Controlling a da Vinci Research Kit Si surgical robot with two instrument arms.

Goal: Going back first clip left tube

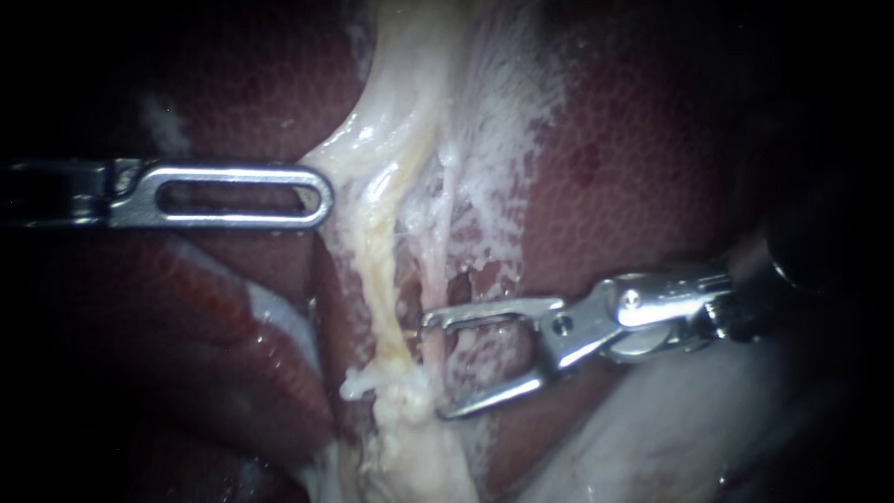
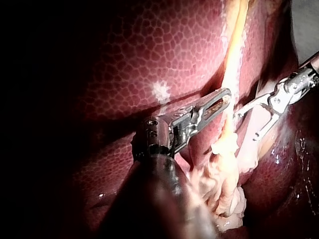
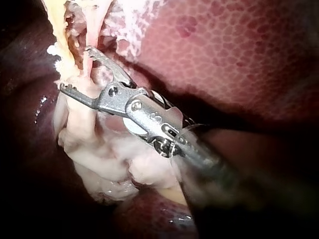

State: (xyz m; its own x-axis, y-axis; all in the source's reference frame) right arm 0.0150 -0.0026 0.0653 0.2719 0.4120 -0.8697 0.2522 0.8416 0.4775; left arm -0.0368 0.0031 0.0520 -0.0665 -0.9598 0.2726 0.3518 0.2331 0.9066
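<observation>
Two pale strands run down between the liver lobes: a yellowish left tube (image 1: pixel 377 270) and a thinner tube (image 1: pixel 445 219) beside it. Both end in a ragged white stump (image 1: pixel 396 387). My right instrument (image 1: pixel 436 365) comes in from the right with its jaws open, their tips at the lower end of the tubes. In the right wrist view those open jaws (image 3: pixel 76 68) straddle the pale tube (image 3: pixel 84 74). My left instrument (image 1: pixel 321 196) lies level, its slotted jaws together, the tip against the edge of the pale tissue. I see no clip on either tube.
Dark red liver (image 1: pixel 652 168) surrounds the field on both sides. White frayed membrane (image 1: pixel 503 130) covers the liver right of the tubes. A pale fatty mass (image 3: pixel 114 164) lies under my right instrument's jaws. My left instrument's tip (image 2: pixel 224 98) sits beside the yellow tube (image 2: pixel 232 64).
</observation>
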